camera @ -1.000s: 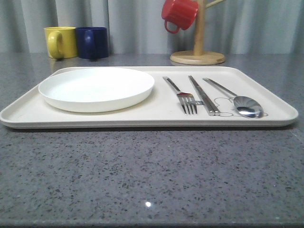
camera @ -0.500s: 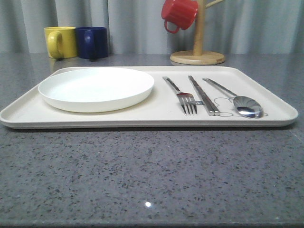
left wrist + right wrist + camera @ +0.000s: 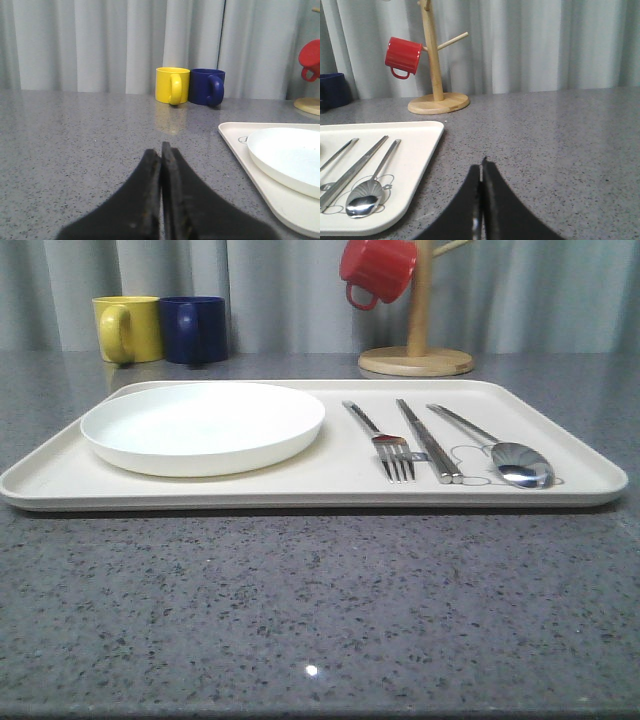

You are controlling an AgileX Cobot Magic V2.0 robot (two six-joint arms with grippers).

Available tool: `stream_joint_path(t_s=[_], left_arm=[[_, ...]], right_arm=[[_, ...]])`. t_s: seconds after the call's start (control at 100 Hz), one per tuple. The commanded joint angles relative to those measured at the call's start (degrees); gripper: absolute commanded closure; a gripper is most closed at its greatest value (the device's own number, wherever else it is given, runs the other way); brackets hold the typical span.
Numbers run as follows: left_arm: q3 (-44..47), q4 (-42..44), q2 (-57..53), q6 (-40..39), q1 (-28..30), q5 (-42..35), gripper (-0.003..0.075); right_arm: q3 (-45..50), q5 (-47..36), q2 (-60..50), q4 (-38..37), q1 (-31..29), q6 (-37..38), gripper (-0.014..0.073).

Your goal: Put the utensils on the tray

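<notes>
Lying handle-away on the tray (image 3: 330, 475), fork (image 3: 385, 443), chopsticks (image 3: 428, 440), spoon (image 3: 500, 452) — we judge them nearer our right gripper (image 3: 481, 172), both it and the left gripper (image 3: 161, 156) pressed together, empty.

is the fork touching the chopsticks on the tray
Apart. The front view shows a strip of cream tray between the fork and the chopsticks.

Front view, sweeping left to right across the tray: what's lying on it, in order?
White plate → fork → chopsticks → spoon, all resting on the cream tray.
</notes>
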Motion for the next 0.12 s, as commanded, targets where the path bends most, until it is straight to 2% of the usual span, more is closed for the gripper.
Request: stream_joint_path(t_s=[0.0,0.11], left_arm=[[1.7,-0.3,-1.9,-0.6,0.0,-4.7,0.0739],[1.7,-0.3,-1.9,-0.6,0.0,-4.7,0.0739]], right_arm=[[0.2,-4.7,-1.0,0.0,-0.3,-0.4,0.0662],[0.2,-4.7,-1.0,0.0,-0.3,-0.4,0.0662]])
